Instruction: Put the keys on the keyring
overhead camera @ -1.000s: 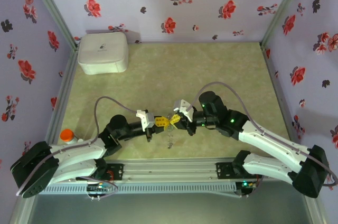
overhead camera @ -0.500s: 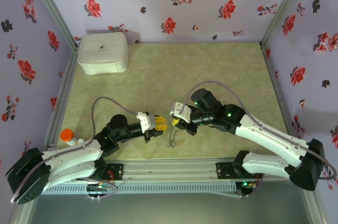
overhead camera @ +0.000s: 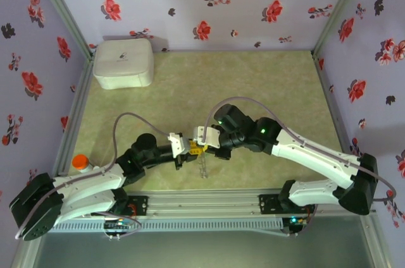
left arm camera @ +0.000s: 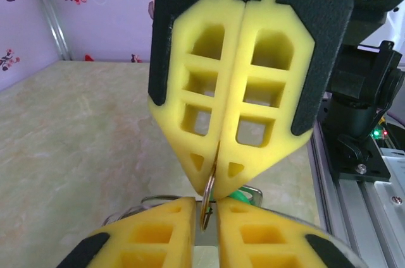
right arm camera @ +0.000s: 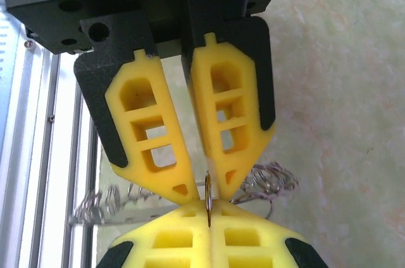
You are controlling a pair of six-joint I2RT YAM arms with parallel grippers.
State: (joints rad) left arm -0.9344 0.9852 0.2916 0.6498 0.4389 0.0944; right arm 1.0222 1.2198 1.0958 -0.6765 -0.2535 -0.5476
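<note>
Both grippers meet tip to tip above the near middle of the table. My right gripper (overhead camera: 201, 148) (right arm camera: 209, 212) is shut on the keyring (right arm camera: 208, 186) (left arm camera: 208, 194), a thin metal ring seen edge-on. My left gripper (overhead camera: 190, 147) (left arm camera: 206, 210) faces it with its yellow pads a narrow gap apart. The ring's free edge stands in that gap, and I see neither pad touching it. A small bright-green piece, the keys (left arm camera: 238, 195), shows just behind the right gripper's pads. Coiled wire loops (right arm camera: 269, 182) (overhead camera: 203, 167) dangle below the ring.
A white rounded box (overhead camera: 123, 62) sits at the far left corner. An orange-capped object (overhead camera: 80, 162) stands by the left arm's base. The metal rail (overhead camera: 202, 201) runs along the near edge. Floral walls close in three sides.
The grippers drew apart and have met again, in about the same place. The right gripper turned with the ring. The left jaws have parted around the ring's edge.
</note>
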